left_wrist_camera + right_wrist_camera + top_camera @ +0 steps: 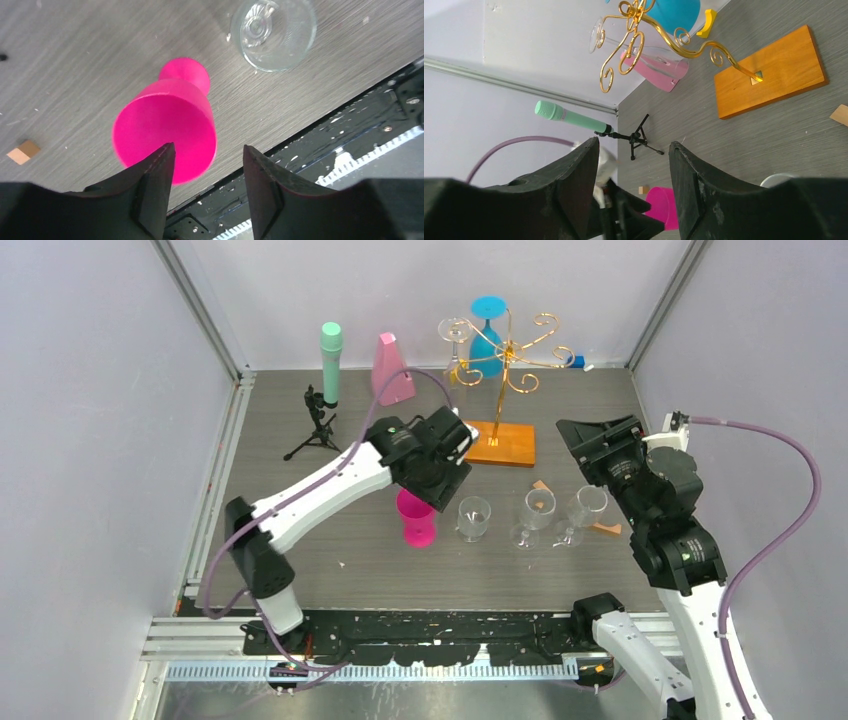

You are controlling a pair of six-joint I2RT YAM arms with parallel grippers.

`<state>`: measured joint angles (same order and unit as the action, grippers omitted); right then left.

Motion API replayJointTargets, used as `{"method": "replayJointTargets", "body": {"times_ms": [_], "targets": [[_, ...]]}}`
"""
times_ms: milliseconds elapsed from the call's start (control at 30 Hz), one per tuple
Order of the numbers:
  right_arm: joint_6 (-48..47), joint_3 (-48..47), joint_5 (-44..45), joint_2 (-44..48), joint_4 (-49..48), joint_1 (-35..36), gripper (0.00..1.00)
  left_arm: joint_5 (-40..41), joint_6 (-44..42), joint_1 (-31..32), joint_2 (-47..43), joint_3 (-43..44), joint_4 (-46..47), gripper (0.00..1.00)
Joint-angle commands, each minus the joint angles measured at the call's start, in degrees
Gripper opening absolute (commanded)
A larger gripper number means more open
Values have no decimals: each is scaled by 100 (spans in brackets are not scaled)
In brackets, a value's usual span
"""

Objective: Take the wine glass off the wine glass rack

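Note:
The gold wire wine glass rack (510, 352) stands at the back on its orange base (500, 445). Upside down from its arms hang a blue wine glass (487, 332) and a clear one (455, 338). A pink wine glass (416, 520) stands upright on the table, free of the rack. My left gripper (428, 480) hovers just above it, open; in the left wrist view the pink glass (165, 132) sits below and beside the left fingertip, with nothing between the jaws (209, 150). My right gripper (598, 445) is open and empty, right of the base; its wrist view faces the rack (644, 30).
Three clear glasses (473, 518) (535, 515) (580, 510) stand in a row right of the pink one. Small wood pieces (541, 486) (606, 529) lie near them. A black tripod (315, 425), a green microphone (330, 362) and a pink cone (391, 370) stand at the back left.

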<state>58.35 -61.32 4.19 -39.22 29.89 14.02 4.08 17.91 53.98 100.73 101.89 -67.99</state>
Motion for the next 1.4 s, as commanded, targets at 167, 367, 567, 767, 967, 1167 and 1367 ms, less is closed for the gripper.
{"method": "replayJointTargets", "body": {"times_ms": [167, 367, 567, 767, 967, 1167, 1367], "targets": [[-8, -200, -85, 32, -50, -13, 59, -7, -10, -937, -1701, 195, 1740, 72], [173, -84, -256, -106, -248, -13, 58, -683, 1566, -1918, -1810, -354, 4703, 77], [177, -64, -238, -78, -160, -13, 58, 15, 1881, -1931, -970, 575, 5151, 75], [194, -51, -240, -94, -118, -14, 57, 1087, 2343, -1944, -257, 1369, 4971, 69], [178, -36, -243, -74, -101, -13, 53, 1491, 2649, -1944, 330, 1739, 5083, 68], [217, 35, -261, 152, -205, -15, 54, 671, 3126, -2261, 1202, 2753, 4680, 70], [332, 146, -217, 347, -341, -13, 54, 584, 2809, -2365, 1605, 3301, 4488, 69]]}}
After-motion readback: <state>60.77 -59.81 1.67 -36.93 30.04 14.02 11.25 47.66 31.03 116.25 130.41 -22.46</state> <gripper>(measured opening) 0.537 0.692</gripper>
